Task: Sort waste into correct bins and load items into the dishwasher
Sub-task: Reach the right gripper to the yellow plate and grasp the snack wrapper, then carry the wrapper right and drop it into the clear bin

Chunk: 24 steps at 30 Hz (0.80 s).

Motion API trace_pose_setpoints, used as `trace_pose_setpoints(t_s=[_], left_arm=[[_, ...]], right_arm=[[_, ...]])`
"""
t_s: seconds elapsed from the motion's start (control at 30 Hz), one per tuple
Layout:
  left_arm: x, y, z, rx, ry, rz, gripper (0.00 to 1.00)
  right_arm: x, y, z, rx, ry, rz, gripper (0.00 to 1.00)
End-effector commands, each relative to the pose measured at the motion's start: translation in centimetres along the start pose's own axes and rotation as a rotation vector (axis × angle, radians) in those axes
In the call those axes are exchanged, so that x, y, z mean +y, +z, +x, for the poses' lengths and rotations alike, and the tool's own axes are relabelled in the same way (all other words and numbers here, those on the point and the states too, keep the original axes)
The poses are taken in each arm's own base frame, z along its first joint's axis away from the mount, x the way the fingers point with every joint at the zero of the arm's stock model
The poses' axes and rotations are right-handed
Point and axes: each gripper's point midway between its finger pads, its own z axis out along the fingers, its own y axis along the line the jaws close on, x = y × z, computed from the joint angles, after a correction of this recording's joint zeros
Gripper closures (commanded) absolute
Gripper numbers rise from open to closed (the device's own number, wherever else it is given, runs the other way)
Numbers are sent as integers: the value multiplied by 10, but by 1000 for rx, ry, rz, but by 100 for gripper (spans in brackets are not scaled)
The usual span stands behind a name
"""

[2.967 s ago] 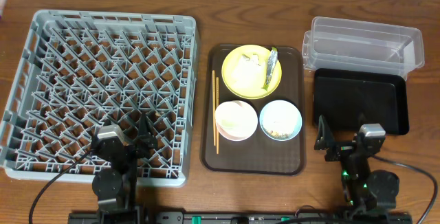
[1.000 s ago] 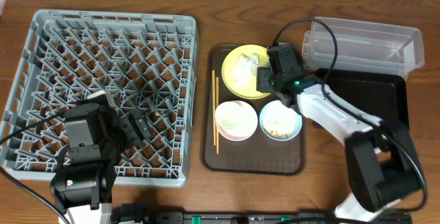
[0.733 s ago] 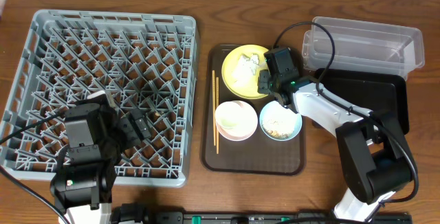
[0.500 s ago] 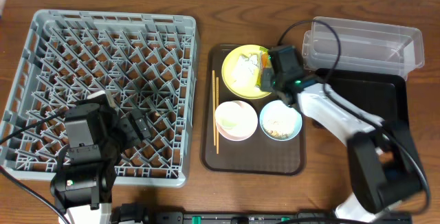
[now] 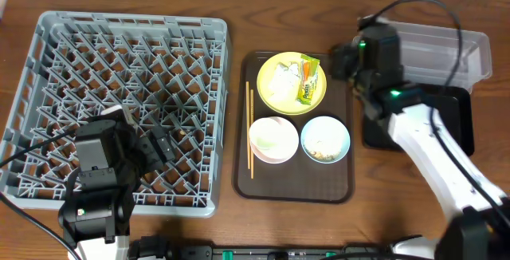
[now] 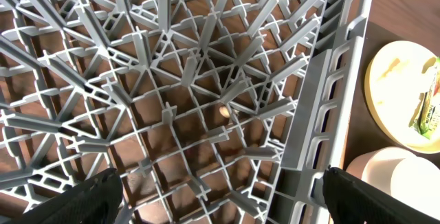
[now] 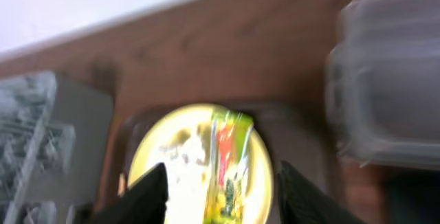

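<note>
A yellow plate (image 5: pixel 279 92) on the brown serving tray holds a crumpled white tissue (image 5: pixel 280 75) and the green-yellow wrapper (image 5: pixel 308 81), which lies flat on the plate's right side. Below it stand a white-pink bowl (image 5: pixel 273 139) and a light blue bowl (image 5: pixel 324 139) with crumbs. Chopsticks (image 5: pixel 249 128) lie along the tray's left side. My right gripper (image 5: pixel 341 59) hovers open between plate and clear tub (image 5: pixel 430 49); in the blurred right wrist view the wrapper (image 7: pixel 230 162) lies below its empty jaws (image 7: pixel 223 196). My left gripper (image 6: pixel 220 203) is open over the grey dish rack (image 6: pixel 206 93).
The brown serving tray (image 5: pixel 291 184) sits between the rack (image 5: pixel 119 108) and the bins. A shallow black tray (image 5: pixel 454 116) lies in front of the clear tub, partly under my right arm. The rack's right wall (image 6: pixel 323 107) runs beside the left gripper.
My right gripper has drawn back to the right, away from the plate and toward the clear tub. The wrapper now lies flat and turned on the plate. The left arm has turned and is now still.
</note>
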Motion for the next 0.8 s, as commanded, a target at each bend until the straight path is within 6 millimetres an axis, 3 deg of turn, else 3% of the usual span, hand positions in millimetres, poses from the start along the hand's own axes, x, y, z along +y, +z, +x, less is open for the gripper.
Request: trace_pose_setpoints(t_s=[0.0,0.27,0.53,0.6,0.77], left_arm=[[-3,-4,-5,-13,4,6,5],[-3,-4,-3,-9,4,5,5],[-2,-4,-1,2,3,2,5],[-2,-4,-1,2,3,1,5],[-2,-4,-1,2,3,1,5]], right_arm=[[17,28,44,127,-46,-42,40],[11,84,105,210,-125,67,31],[-16,110,136,243,-133,189,28],[-18,115,140,244,-124,193,36],[-16,117,146,264,-107,178,82]])
